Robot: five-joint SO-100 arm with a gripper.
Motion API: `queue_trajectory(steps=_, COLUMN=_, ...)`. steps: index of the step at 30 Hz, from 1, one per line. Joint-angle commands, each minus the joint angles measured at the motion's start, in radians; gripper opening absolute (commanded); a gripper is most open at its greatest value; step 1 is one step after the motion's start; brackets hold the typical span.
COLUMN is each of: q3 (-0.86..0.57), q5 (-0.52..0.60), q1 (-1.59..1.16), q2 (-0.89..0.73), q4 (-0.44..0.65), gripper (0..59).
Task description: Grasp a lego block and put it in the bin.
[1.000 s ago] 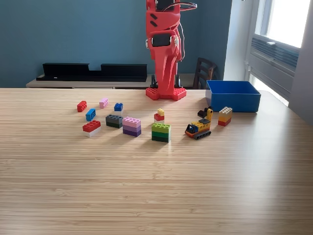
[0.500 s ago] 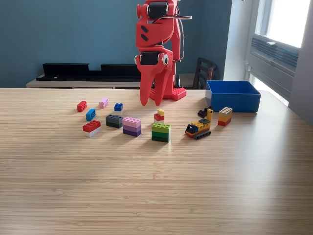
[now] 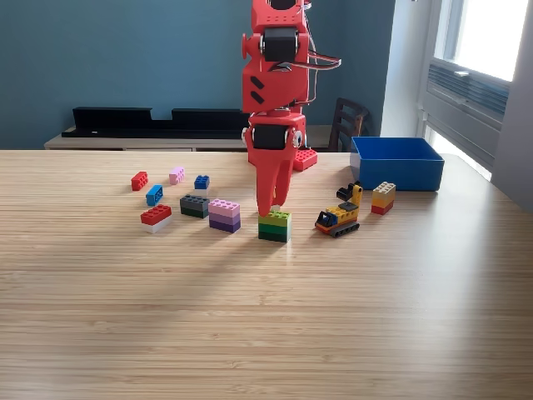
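Over the last second the arm has been swung forward and down from an upright pose at the back of the counter (image 3: pixel 266 333). The end effector (image 3: pixel 268 208) is now pointed straight down, with its tips just above and behind the green block (image 3: pixel 274 226), a stack with a green top and a darker base. The small red and yellow block seen there earlier is now hidden behind the end effector. None of the blocks appears to have been shifted.

From this it is judged that the approach is nearly finished and a grasp is about to be attempted, either on the green block or on the hidden piece behind it; which one is meant cannot be told. Nothing is seen to be held. The fingers are parted, but how widely cannot be told from this angle.

The bin (image 3: pixel 398 162) is found at the back of the counter on the exterior view's right, well apart from the end effector. A yellow toy vehicle (image 3: pixel 339 216) and an orange block (image 3: pixel 383 198) lie between the two. No block can be seen inside it, so the task is judged to be at an early stage.

No brand, label or writing can be read anywhere.
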Motion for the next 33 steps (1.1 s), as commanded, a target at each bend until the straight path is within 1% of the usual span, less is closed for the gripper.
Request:
queue_trajectory(steps=1, q3=-0.094, q5=-0.006, q1=-0.005, q2=-0.028, q4=0.021, gripper=28.1)
queue_trajectory(steps=7, q3=-0.132, q5=-0.006, q1=0.002, q2=-0.089, q4=0.023, gripper=27.2)
queue_trajectory(steps=12, q3=-0.166, q5=-0.006, q1=0.015, q2=-0.144, q4=0.023, gripper=24.4)
queue_trajectory(steps=15, q3=-0.187, q5=-0.003, q1=0.028, q2=-0.175, q4=0.023, gripper=21.6)
queue_trajectory(steps=16, q3=-0.193, q5=0.002, q1=0.034, q2=-0.184, q4=0.023, gripper=20.3)
queue_trajectory(steps=17, q3=-0.199, q5=0.012, q1=0.038, q2=-0.190, q4=0.021, gripper=17.8)
queue_trajectory(steps=20, q3=-0.206, q5=0.040, q1=0.054, q2=-0.198, q4=0.009, gripper=8.9)
queue_trajectory(steps=22, q3=-0.206, q5=0.052, q1=0.058, q2=-0.198, q4=0.002, gripper=0.7)
queue_trajectory(steps=29, q3=-0.195, q5=0.063, q1=0.060, q2=-0.187, q4=-0.011, gripper=0.1)
queue_trajectory(steps=33, q3=-0.184, q5=0.046, q1=0.060, q2=-0.187, q4=-0.005, gripper=0.1)
